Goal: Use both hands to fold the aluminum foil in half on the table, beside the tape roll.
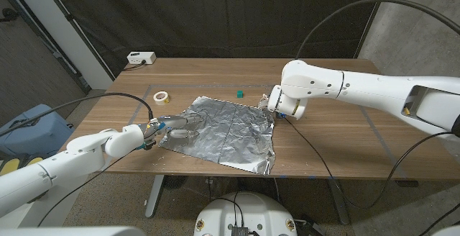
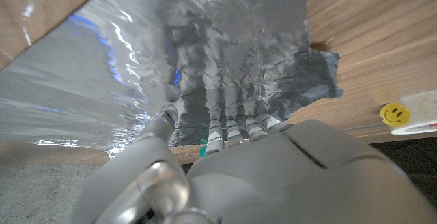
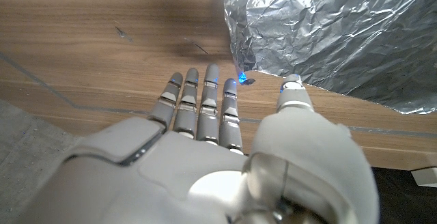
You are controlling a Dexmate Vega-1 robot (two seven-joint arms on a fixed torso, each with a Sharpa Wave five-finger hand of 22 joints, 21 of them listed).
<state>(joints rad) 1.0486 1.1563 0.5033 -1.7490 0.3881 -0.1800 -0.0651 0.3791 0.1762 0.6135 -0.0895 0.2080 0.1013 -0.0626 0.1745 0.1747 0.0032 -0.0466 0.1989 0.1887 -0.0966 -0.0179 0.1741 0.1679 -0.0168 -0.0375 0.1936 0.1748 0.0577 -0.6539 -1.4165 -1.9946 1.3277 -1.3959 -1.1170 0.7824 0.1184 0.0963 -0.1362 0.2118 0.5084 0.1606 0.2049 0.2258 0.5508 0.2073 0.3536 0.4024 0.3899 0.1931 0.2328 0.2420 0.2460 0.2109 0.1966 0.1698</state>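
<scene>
L hand (image 1: 175,123) fingers spread, resting on crinkled foil sheet (image 1: 223,132) at its left edge. R hand (image 1: 275,103) fingers extended, apart, at foil's far-right corner, not gripping. Foil mid-table; tape roll (image 1: 162,97) just beyond left corner; bare wood (image 1: 338,132) to right.

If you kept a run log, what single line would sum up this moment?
foil: spread flat, unfolded | left hand: fingers on foil's left edge | right hand: open at foil's far right corner | tape roll: beside foil
</scene>
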